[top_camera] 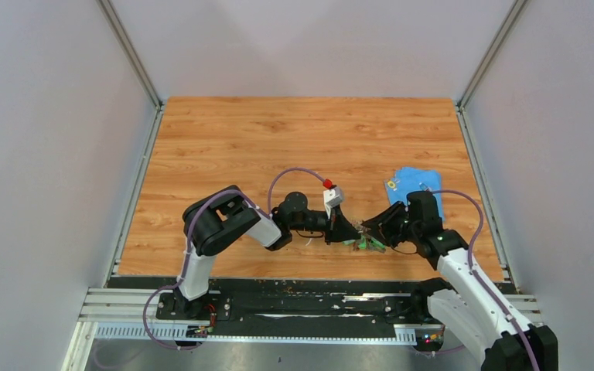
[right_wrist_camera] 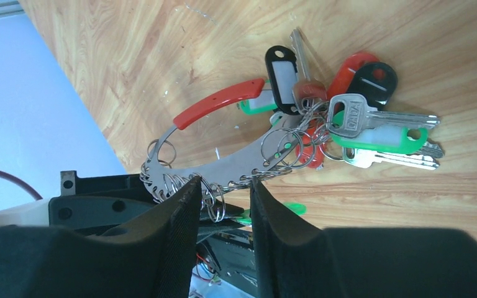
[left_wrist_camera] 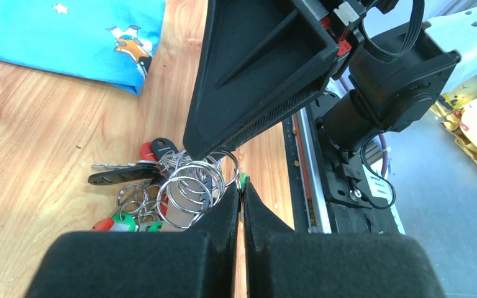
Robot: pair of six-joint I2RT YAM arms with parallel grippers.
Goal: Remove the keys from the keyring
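Observation:
The keyring is a curved silvery metal piece with a red clip and several small rings hanging from it. The keys, with green, red and black heads, lie fanned on the wood beyond it. My right gripper has its jaws part open at the two sides of the keyring's lower edge. My left gripper is shut, with a green key head pinched at its tips, right beside the bunch of rings. In the top view the two grippers meet over the keys near the table's front edge.
A blue patterned cloth lies just behind the right gripper; it also shows in the left wrist view. The black rail at the table's front edge runs close below the grippers. Grey walls enclose the table on three sides.

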